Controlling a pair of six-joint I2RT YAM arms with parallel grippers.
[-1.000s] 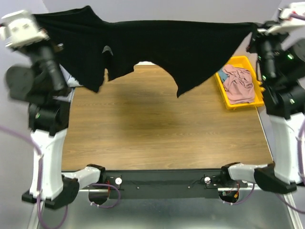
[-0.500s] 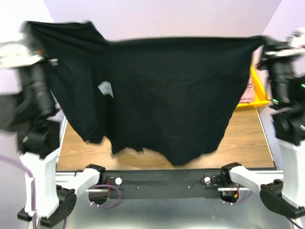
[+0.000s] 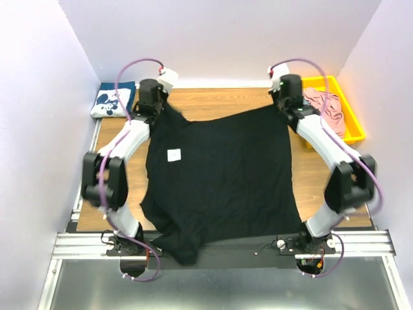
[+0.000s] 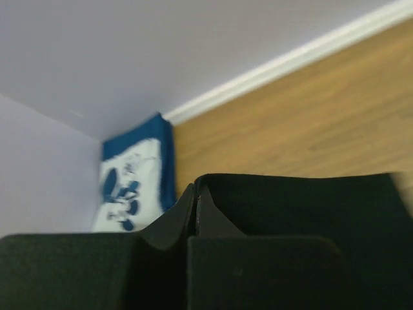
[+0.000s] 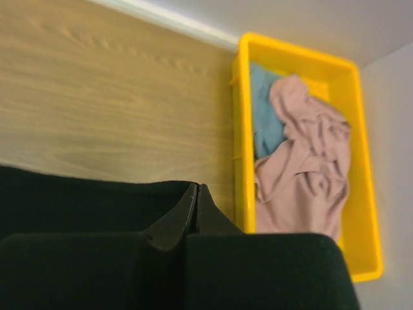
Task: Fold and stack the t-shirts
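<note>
The black t-shirt (image 3: 219, 174) lies spread on the table (image 3: 219, 100) between the two arms, stretching back from both grippers toward their bases; its nearest hem is bunched and hangs over the table's near edge, on the left arm's side; a small white label (image 3: 173, 155) shows on the cloth, nearer the left gripper than the right; the left gripper (image 3: 158, 102) is clenched on the shirt's far left corner, its fingers pressed together in the left wrist view with black cloth at their tips; the right gripper (image 3: 284, 103) is likewise clamped on the far right corner, fingers closed with a black edge running just beyond them in the right wrist view; just to the outer left of the left gripper, against the wall, sits the folded navy t-shirt (image 3: 116, 101) with its white cartoon print up; to the outer right of the right gripper stands a yellow bin (image 3: 353, 126), holding the crumpled pink t-shirt (image 3: 326, 108) with a blue cloth (image 5: 264, 123) beside it.
</note>
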